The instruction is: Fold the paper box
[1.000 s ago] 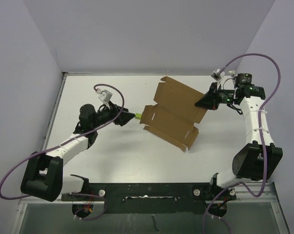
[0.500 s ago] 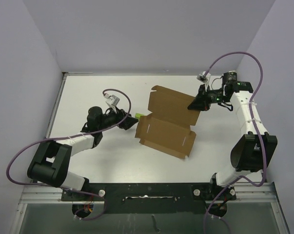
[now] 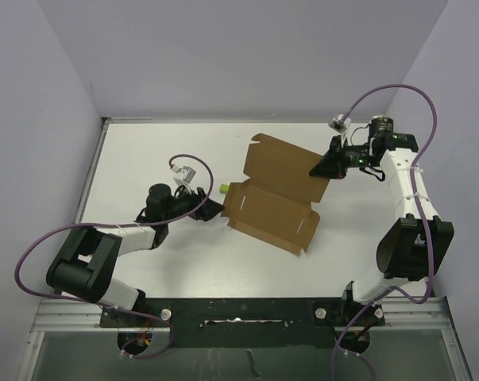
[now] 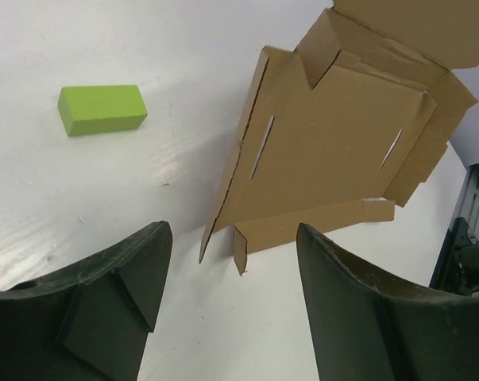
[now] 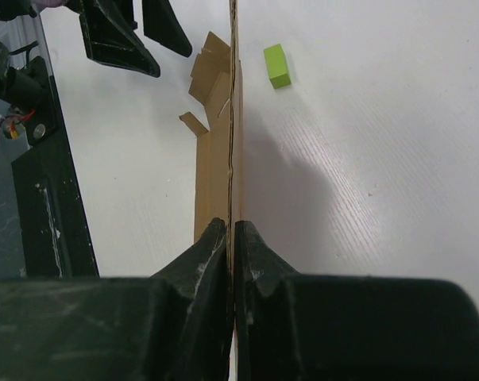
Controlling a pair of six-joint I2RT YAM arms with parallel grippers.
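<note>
Item: flat brown kraft cardboard die-cut box (image 3: 275,194), centre of white desk (image 3: 144,151).
- Right pincer (image 5: 231,226): closed, pinching the box's far-right panel edge.
- Left pincer (image 4: 233,234): partly open, empty, just left of the box.
- Hazards: thin card may slip or buckle; small green block (image 4: 102,109) near the left flap may snag.

left arm (image 3: 120,232): bent at the elbow, which sticks out to the left, wrist in line with the forearm. left gripper (image 3: 213,209): points forward, fingers (image 4: 124,278) standing well apart. right arm (image 3: 410,198): folded at the elbow, wrist bent inward. right gripper (image 3: 318,169): fingers (image 5: 199,262) pressed together on an edge of the paper box (image 3: 275,202), which runs straight ahead of the tips.
</note>
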